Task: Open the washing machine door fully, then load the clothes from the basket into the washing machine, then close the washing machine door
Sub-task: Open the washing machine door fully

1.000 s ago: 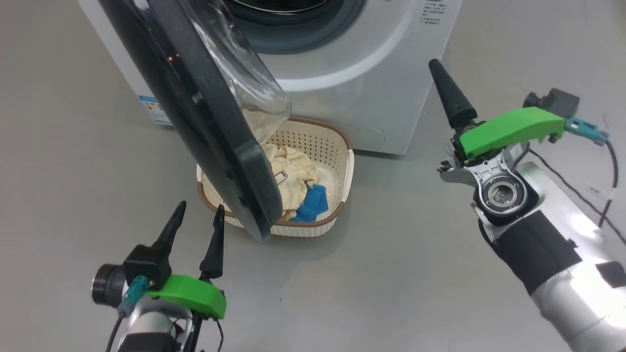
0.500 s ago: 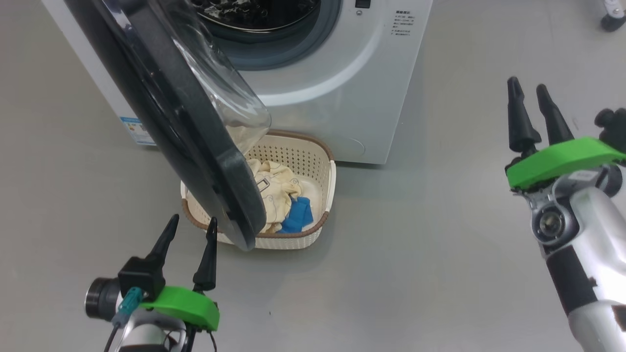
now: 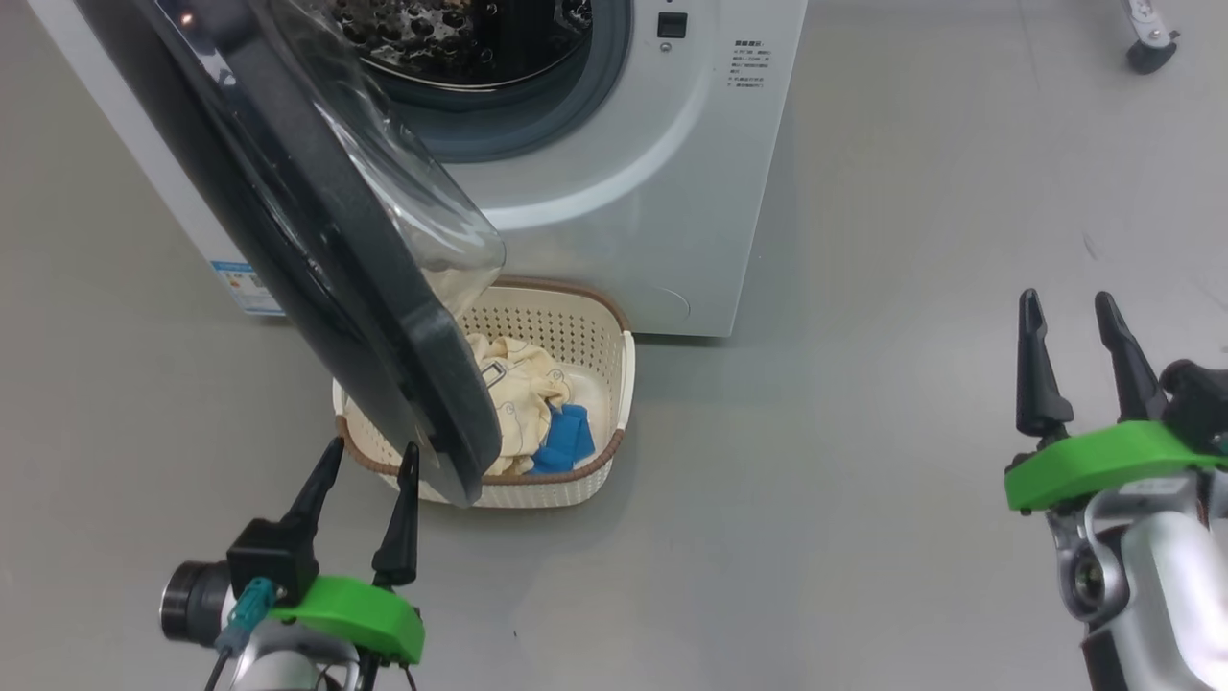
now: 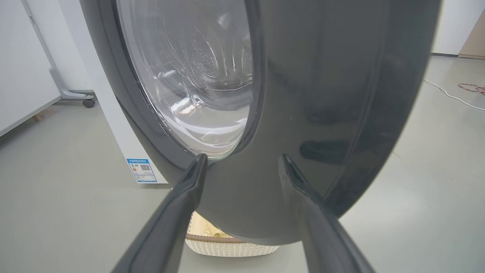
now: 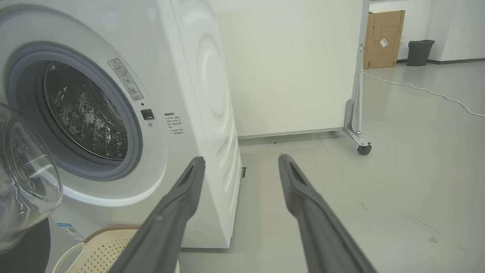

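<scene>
The white washing machine [image 3: 614, 192] stands with its drum [image 3: 451, 38] exposed. The washing machine door [image 3: 317, 259] hangs swung out, with its black rim over the left part of the basket [image 3: 537, 494]. In the basket lie the pale yellow clothes [image 3: 513, 393] and a blue piece [image 3: 566, 437]. My left gripper [image 3: 374, 446] is open just in front of the door's lower edge, and the door's outer face [image 4: 322, 94] looms close before its fingers. My right gripper [image 3: 1067, 296] is open and empty over bare floor, well to the right of the washer.
A wheeled stand foot [image 5: 358, 129] holds a white panel to the right of the washer. A cardboard box [image 5: 382, 38] and a dark bin [image 5: 420, 51] stand far back. A white cable [image 5: 428, 91] runs across the grey floor. A blue label [image 4: 142, 170] sits low on the washer's front.
The head camera has tilted, so the washer and basket sit lower and further left. My right arm has moved from beside the washer further to the right, fingers now pointing up. The left gripper has barely moved.
</scene>
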`<state>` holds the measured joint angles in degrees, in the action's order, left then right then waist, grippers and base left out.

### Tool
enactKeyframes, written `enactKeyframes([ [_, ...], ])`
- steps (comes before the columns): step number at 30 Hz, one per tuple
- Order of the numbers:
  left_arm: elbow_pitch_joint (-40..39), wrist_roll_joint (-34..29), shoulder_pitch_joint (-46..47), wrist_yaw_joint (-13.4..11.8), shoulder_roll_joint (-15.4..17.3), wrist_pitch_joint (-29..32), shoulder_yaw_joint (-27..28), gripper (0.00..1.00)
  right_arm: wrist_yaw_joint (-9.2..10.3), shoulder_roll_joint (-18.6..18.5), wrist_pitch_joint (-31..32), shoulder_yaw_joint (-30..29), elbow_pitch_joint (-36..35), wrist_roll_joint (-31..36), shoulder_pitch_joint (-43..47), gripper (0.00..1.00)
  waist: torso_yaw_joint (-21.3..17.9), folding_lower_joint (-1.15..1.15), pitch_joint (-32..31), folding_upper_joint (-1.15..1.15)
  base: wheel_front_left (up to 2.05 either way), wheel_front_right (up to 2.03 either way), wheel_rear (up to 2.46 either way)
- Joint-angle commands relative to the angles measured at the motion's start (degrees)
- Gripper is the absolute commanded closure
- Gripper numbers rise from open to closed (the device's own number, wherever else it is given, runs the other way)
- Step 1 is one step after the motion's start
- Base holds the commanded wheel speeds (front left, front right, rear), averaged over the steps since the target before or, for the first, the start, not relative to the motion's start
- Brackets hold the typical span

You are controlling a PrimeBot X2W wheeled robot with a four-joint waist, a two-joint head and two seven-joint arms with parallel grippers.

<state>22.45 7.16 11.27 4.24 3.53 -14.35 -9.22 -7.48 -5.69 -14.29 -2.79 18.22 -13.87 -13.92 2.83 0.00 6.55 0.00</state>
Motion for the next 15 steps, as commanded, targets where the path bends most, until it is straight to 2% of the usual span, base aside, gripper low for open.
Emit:
enactKeyframes([
  [1,-1.73,0.21,0.95,-0.34,1.27,-0.65,2.18,0.0,-0.01,0.26,0.27,0.48,-2.6,1.47,-0.24,0.0,-0.06,0.0,0.04,0.0,0.0,0.0,0.0],
  [9,-1.75,0.45,0.78,-0.4,1.41,-0.65,2.14,0.0,-0.01,2.45,1.44,-2.47,-7.95,8.74,7.36,0.0,-0.26,0.0,-0.03,0.0,0.0,0.0,0.0],
  [15,-1.66,0.6,0.37,-0.59,1.5,-0.65,2.11,0.0,-0.01,2.77,2.11,-3.01,-10.86,10.0,12.3,0.0,-0.23,0.0,-0.64,0.0,0.0,0.0,0.0],
])
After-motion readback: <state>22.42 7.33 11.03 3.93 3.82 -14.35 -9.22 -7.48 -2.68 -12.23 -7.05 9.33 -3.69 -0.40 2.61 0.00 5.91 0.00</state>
